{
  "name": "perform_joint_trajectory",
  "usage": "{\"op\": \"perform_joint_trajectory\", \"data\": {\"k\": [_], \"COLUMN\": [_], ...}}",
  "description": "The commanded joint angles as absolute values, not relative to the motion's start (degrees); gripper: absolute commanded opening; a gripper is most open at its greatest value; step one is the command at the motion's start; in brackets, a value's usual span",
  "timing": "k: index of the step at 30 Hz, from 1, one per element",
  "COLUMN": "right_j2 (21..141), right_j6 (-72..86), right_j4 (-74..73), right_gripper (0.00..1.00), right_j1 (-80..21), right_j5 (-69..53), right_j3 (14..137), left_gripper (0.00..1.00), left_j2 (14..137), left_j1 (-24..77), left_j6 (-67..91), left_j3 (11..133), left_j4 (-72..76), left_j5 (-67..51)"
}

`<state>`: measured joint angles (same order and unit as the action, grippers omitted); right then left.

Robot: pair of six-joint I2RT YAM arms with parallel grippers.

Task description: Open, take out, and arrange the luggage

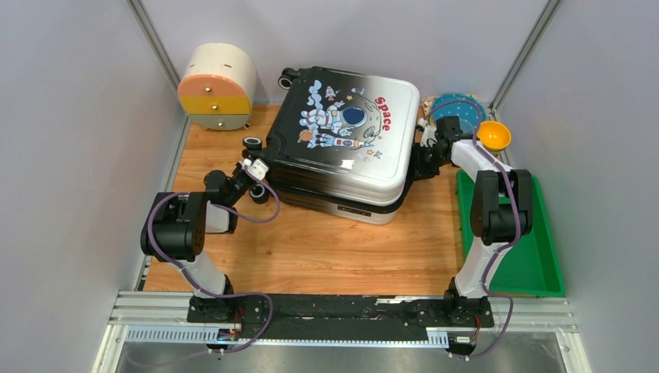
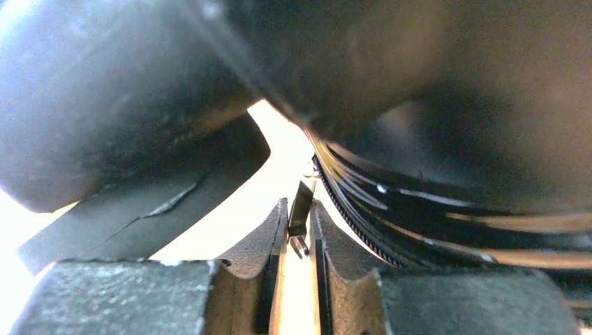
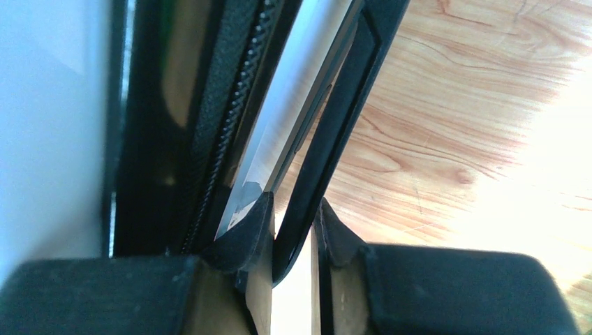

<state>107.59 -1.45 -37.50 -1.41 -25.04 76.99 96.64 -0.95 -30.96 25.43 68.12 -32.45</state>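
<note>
The luggage lies flat and closed on the wooden table, astronaut side up, wheels to the left. My left gripper is at its left side between two wheels. In the left wrist view the left gripper stands narrowly open, with a thin metal zipper pull between its tips beside the zipper teeth. My right gripper is at the luggage's right side. In the right wrist view the right gripper is shut on a black handle strip of the luggage.
A round cream box with orange and yellow drawers stands at the back left. A green tray lies along the right edge. An orange bowl and a blue round object sit at the back right. Grey walls close in both sides.
</note>
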Motion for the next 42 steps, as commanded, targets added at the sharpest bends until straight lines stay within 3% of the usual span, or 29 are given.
{"op": "perform_joint_trajectory", "data": {"k": [1,2,7,8,11,13,16,20,24,27,30,36,42], "right_j2": [107.4,107.58,106.79,106.44,105.82,105.3,104.07,102.31,98.88,96.42,93.87,86.16,74.02], "right_j6": [-17.93,-17.76,-17.58,-17.49,-17.14,-16.88,-16.35,-14.6,-13.19,-11.96,-10.29,-10.28,-13.7], "right_j4": [-41.13,-41.22,-41.66,-41.66,-41.92,-42.62,-43.07,-45.43,-47.45,-48.77,-49.74,-52.29,-53.17], "right_gripper": [0.0,0.0,0.0,0.0,0.0,0.0,0.12,0.36,0.54,0.63,0.66,0.67,0.65], "right_j1": [-1.58,-1.58,-1.58,-1.58,-1.58,-1.58,-1.5,-1.41,-0.88,-0.53,1.84,2.29,1.93], "right_j5": [-20.57,-20.83,-21.18,-21.27,-21.62,-21.97,-21.45,-20.74,-20.04,-19.42,-19.69,-23.11,-30.05], "right_j3": [77.78,77.87,78.49,78.66,79.19,79.63,80.51,83.05,84.37,85.34,86.66,84.65,71.05], "left_gripper": [0.27,0.36,0.55,0.66,0.71,0.71,0.72,0.61,0.56,0.56,0.55,0.51,0.53], "left_j2": [95.28,93.19,82.2,77.31,68.51,64.53,58.37,54.93,58.53,61.43,63.71,79.52,87.88], "left_j1": [-1.23,-1.23,-4.91,-5.7,-9.75,-12.03,-14.14,-15.82,-15.82,-15.82,-15.91,-15.64,-10.73], "left_j6": [-33.22,-33.83,-36.57,-36.56,-36.82,-40.32,-43.32,-42.1,-35.96,-24.42,-13.49,-7.57,-15.18], "left_j3": [26.38,25.76,18.02,17.76,17.67,18.45,20.47,27.14,43.97,52.09,56.31,73.17,79.87], "left_j4": [74.72,73.23,59.89,55.42,37.57,24.13,8.04,-9.19,-29.11,-27.81,-18.41,-18.81,-18.36], "left_j5": [-28.83,-29.52,-36.81,-39.18,-45.58,-48.94,-53.34,-57.73,-63.0,-62.5,-55.3,-44.39,-38.94]}}
